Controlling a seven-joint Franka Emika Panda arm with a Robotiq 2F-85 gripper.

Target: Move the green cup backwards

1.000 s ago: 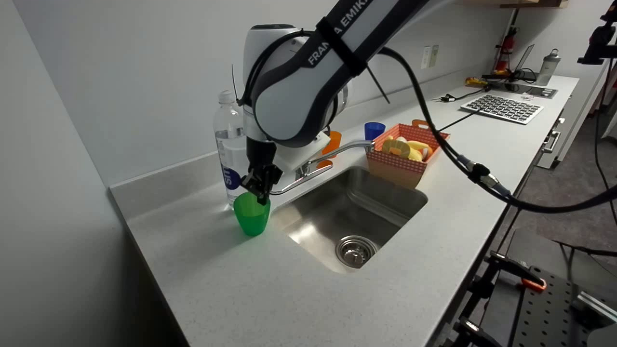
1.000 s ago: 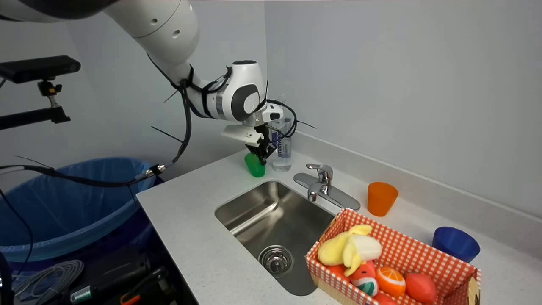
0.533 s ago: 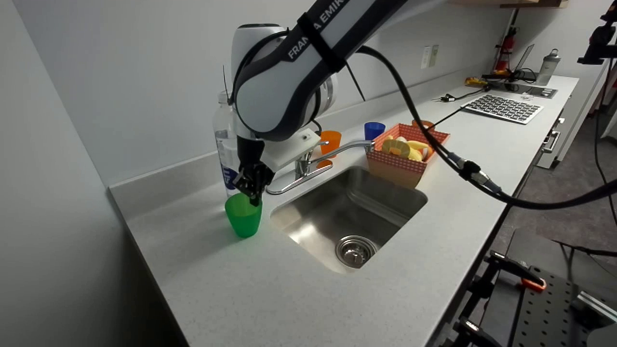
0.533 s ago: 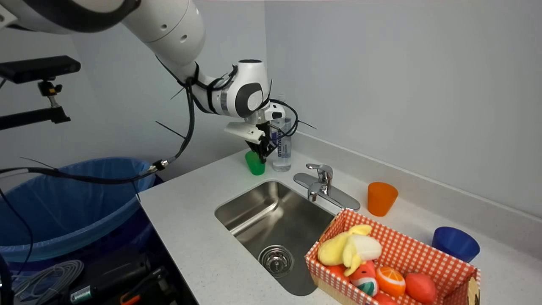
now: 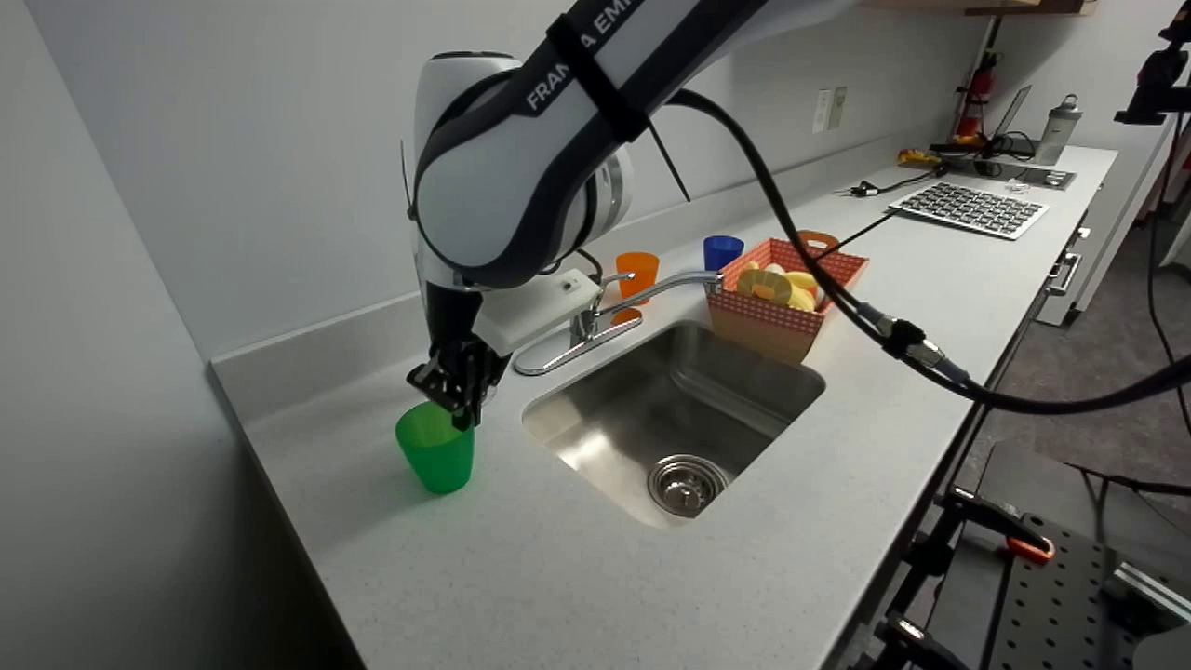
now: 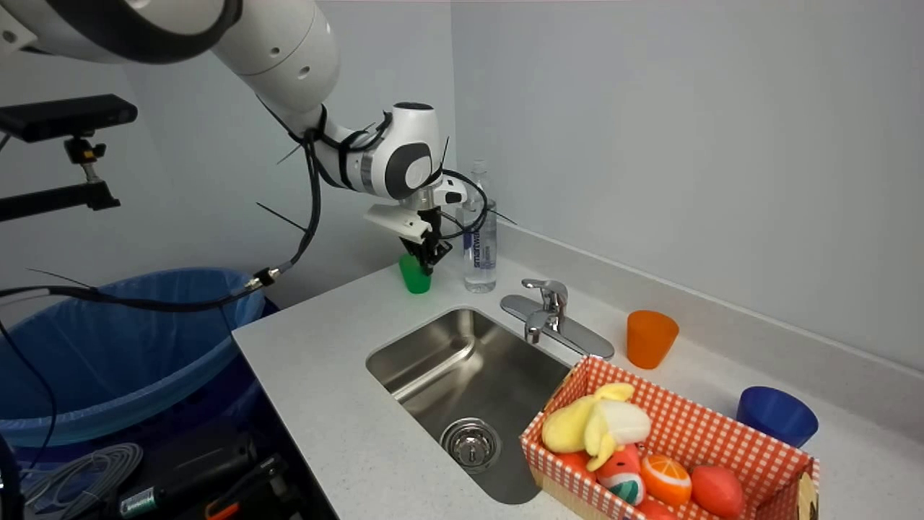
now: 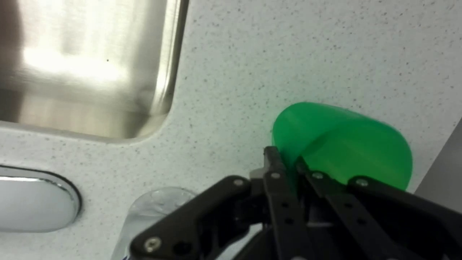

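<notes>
A green plastic cup (image 5: 437, 456) is being let go by a Franka arm (image 5: 507, 191); its wall is still near the rim between the opening fingers (image 7: 275, 164). The cup is tilted slightly, and whether its base is touched by the desk (image 6: 310, 361) cannot be told. In the wrist view, the cup is seen at 3 o'clock from the centre, and a steel sink (image 7: 86, 54) at 10 o'clock. In an exterior view, with directions taken from the middle of the sink, the cup is placed at 11 o'clock, beyond the sink's rim. A Smartwater bottle (image 6: 482, 260) is stood upright near the cup, at 2 o'clock from it, with a gap left between. A chrome faucet (image 6: 554, 310) is mounted between 1 and 2 o'clock. An orange cup (image 6: 650, 339) is set at 2 o'clock, farther out, and a blue cup (image 6: 777, 417) is found at 4 o'clock from the orange one. Just beside the sink, at 3 o'clock, toy fruit (image 6: 665, 479) is carried in a red-and-white gingham basket (image 6: 711, 431), a peeled toy banana (image 6: 577, 426) being laid on top. A blue-lined bin (image 6: 144, 354) is placed past the desk at 9 o'clock.
</notes>
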